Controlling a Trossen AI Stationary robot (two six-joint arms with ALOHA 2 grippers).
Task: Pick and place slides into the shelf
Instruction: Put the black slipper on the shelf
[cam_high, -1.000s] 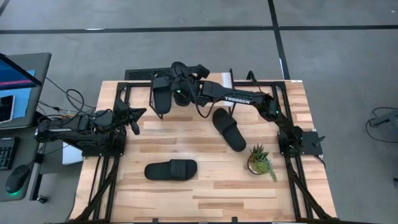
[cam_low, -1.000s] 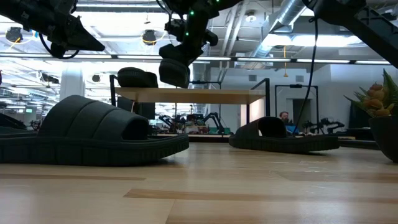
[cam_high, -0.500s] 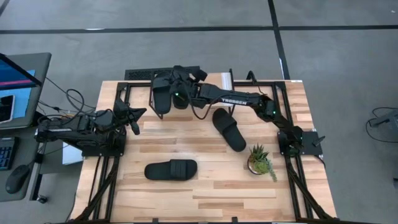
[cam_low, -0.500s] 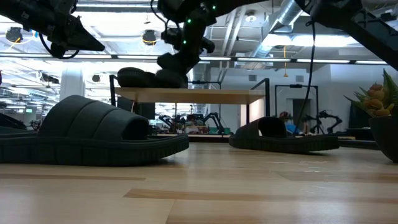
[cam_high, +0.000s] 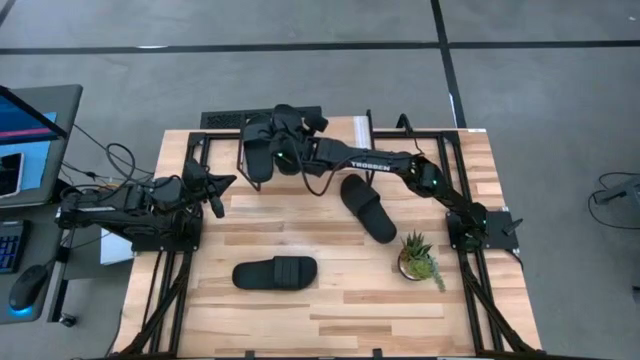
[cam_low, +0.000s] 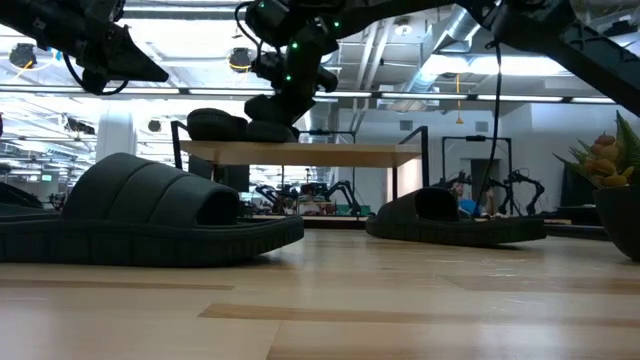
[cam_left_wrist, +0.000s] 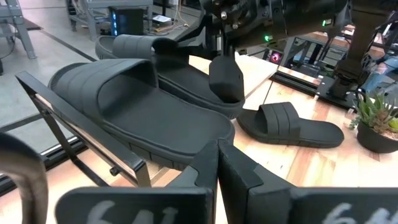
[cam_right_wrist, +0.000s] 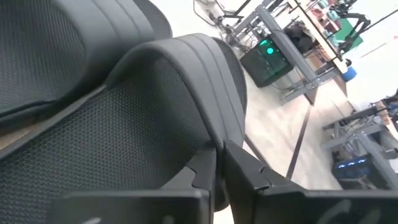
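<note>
High view first: two slides are already parked on the shelf (cam_high: 355, 128) at the far edge of the surface (cam_high: 330, 300). One of them (cam_high: 258, 157) is lying free, and the second slide (cam_high: 288, 122) is being set beside it by the right gripper (cam_high: 283, 150), whose fingers are seen clamped on its edge in the right wrist view. So roughly half is done. Two more are left on the surface: one slide (cam_high: 275, 273) near the front, another (cam_high: 367, 207) by the potted plant (cam_high: 418, 258). The left gripper (cam_high: 215, 187) is parked at the left side, fingers together, nothing held. "TROSSEN" can be read on the right arm.
</note>
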